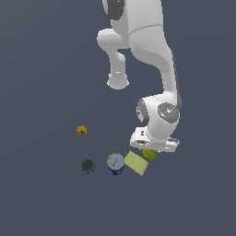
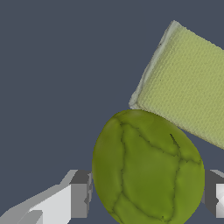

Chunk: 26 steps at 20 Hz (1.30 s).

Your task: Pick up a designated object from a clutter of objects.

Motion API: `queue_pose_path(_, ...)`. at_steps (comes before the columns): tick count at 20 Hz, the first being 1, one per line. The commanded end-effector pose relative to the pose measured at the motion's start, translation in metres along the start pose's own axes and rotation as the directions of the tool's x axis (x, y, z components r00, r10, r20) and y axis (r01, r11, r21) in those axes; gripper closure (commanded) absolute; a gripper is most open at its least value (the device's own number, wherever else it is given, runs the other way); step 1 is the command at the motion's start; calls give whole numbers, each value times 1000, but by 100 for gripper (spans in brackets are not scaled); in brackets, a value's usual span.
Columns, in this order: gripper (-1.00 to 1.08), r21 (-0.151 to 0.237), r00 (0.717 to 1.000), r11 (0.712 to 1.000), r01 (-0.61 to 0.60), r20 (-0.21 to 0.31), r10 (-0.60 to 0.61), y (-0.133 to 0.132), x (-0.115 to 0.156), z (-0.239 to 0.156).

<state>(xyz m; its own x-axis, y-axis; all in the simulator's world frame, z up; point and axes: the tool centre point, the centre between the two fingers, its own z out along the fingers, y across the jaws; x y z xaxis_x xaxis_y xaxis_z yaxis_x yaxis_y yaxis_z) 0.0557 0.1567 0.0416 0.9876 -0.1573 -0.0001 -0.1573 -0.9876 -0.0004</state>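
Exterior view: the fruit [image 1: 149, 154] lies on the floor, only partly hidden under the arm's hand, just beside the block [image 1: 136, 163]; its long axis cannot be told here. The can [image 1: 115, 163], the dark round thing [image 1: 87, 165] and the tiny orange thing [image 1: 81, 130] lie further to the exterior view's left.

Wrist view: the fruit [image 2: 148, 168] is a slightly tilted oval between the fingers [image 2: 79, 194] of the gripper [image 2: 146, 194], which stand wide with no visible gap on either side. The block [image 2: 188, 85] appears to touch the fruit.
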Motion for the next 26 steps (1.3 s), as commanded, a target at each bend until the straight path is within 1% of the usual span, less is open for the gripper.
queue_pose_path(1, 108, 0, 1000, 1000, -1, 0, 1, 1, 0, 1)
queue_pose_path(7, 108, 0, 1000, 1000, 0, 0, 0, 1, -2, -5)
queue_pose_path(13, 108, 0, 1000, 1000, 0, 0, 0, 3, -11, -26)
queue_pose_path(19, 108, 0, 1000, 1000, 0, 0, 0, 8, -26, -62)
queue_pose_path(26, 108, 0, 1000, 1000, 0, 0, 0, 15, -51, -121)
